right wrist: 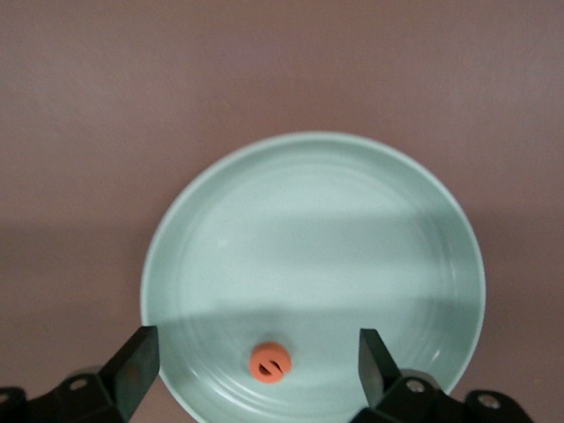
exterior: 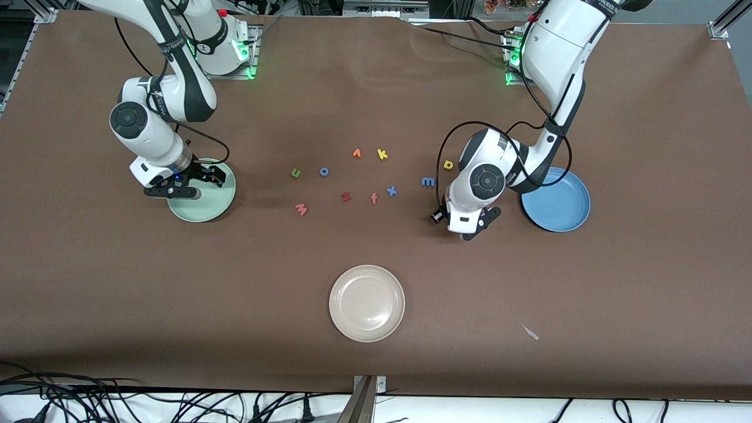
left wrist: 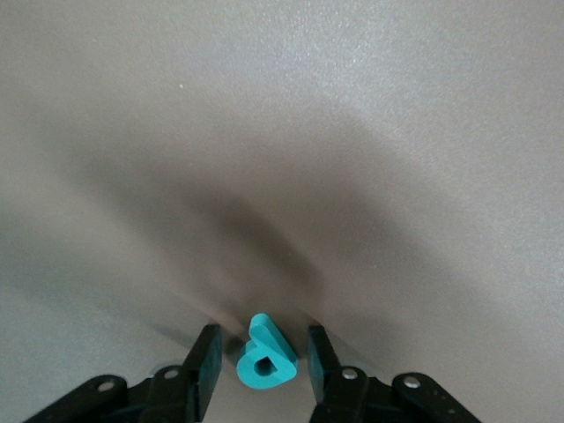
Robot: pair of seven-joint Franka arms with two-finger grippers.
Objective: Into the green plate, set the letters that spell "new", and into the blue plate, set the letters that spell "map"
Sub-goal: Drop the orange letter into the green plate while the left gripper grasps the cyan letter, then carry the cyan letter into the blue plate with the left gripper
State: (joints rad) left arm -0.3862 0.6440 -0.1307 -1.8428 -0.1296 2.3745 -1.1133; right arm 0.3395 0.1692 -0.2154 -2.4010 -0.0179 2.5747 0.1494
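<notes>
The left end effector point(left wrist: 258, 361) is low over the desk just beside the blue plate point(exterior: 556, 200), on the side toward the desk's middle, with its fingers point(left wrist: 204, 363) narrowed around the teal p point(left wrist: 264, 356); small gaps show on both sides of the letter, so the grip does not look complete. To do this step well, the fingers should finish closing evenly on the p's flat sides, without pushing it over, and the lift should wait until the foam is firmly pinched. Then a short carry to the blue plate, which looks empty, and a low release near its centre would suit. The right end effector point(right wrist: 258, 363) hangs above the green plate point(right wrist: 313, 220) with its fingers spread wide and holding nothing; the orange e point(right wrist: 270, 362) lies in the plate below it, near the rim. The green n point(exterior: 296, 173) and pinkish w point(exterior: 301, 209) lie on the desk toward the right arm's end of the letter group, the w nearer the front camera. The blue m point(exterior: 428, 182) and yellow a point(exterior: 449, 165) lie near the left arm, the a farther from the camera.
</notes>
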